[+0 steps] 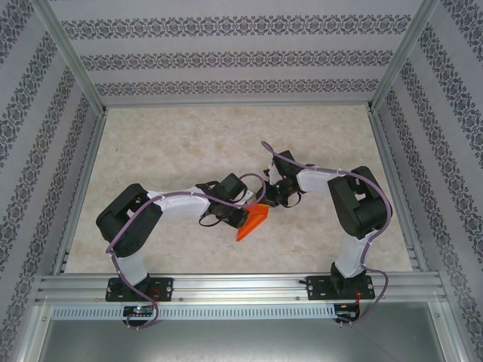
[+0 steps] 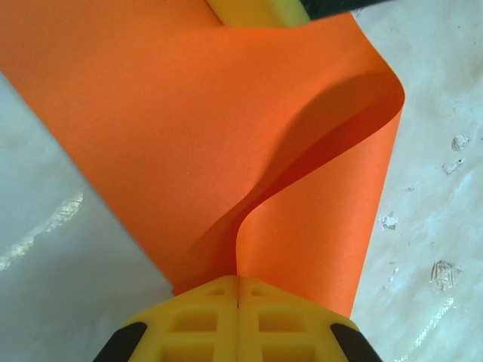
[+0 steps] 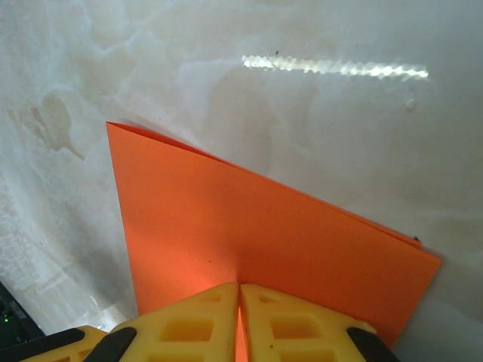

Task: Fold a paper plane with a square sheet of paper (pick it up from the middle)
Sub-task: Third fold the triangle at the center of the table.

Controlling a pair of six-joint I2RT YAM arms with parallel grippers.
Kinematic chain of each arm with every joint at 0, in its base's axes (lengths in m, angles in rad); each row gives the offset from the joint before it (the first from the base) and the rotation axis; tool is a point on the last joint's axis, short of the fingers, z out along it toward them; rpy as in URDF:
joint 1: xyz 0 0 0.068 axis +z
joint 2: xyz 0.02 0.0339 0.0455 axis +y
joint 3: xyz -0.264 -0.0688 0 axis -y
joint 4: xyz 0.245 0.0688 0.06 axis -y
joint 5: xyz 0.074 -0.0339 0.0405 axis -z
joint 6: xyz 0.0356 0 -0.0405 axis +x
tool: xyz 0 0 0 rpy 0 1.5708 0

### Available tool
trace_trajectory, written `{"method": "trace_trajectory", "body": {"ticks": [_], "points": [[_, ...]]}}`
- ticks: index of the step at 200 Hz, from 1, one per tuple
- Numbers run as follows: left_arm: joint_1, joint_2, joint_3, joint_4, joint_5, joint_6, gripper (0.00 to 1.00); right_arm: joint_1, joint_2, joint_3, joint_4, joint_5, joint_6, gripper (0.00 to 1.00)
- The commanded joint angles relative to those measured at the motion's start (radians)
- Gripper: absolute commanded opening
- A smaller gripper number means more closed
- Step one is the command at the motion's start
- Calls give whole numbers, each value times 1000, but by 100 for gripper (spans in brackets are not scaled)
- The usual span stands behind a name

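Note:
The orange square sheet of paper (image 1: 253, 221) is doubled over and lying on the table between both arms, near the middle. My left gripper (image 2: 238, 290) is shut on one edge of the square sheet of paper (image 2: 196, 136), which curls into a loop beyond the yellow fingers (image 2: 192, 320). My right gripper (image 3: 240, 298) is slightly open at the opposite edge; there the square sheet of paper (image 3: 249, 226) shows two layers lying flat together with a sharp corner at upper left. The right gripper's yellow tip (image 2: 256, 11) peeks over the sheet in the left wrist view. No finished dart shape is visible.
The pale marbled table (image 1: 189, 143) is ringed by aluminium rails and patterned walls. Both arms bend inward, their wrists nearly meeting at the centre (image 1: 260, 197). Small shiny flecks (image 2: 445, 271) dot the tabletop to the right of the sheet.

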Motion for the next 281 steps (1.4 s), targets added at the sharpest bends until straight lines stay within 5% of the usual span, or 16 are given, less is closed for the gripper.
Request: {"method": "trace_trajectory", "body": {"ticks": [1, 84, 138, 195, 281], "points": [[11, 1, -13, 21, -13, -25, 0, 17, 31, -2, -55, 72, 5, 13], [11, 1, -33, 27, -34, -32, 0, 17, 10, 3, -47, 72, 28, 14], [11, -14, -58, 41, -41, -54, 0, -25, -215, -31, -2, 79, 118, 19], [11, -26, -68, 58, -41, -68, 0, 46, -379, -252, 202, 35, 291, 10], [10, -33, -64, 45, -51, -73, 0, 140, -304, -346, 401, 16, 396, 8]]}}
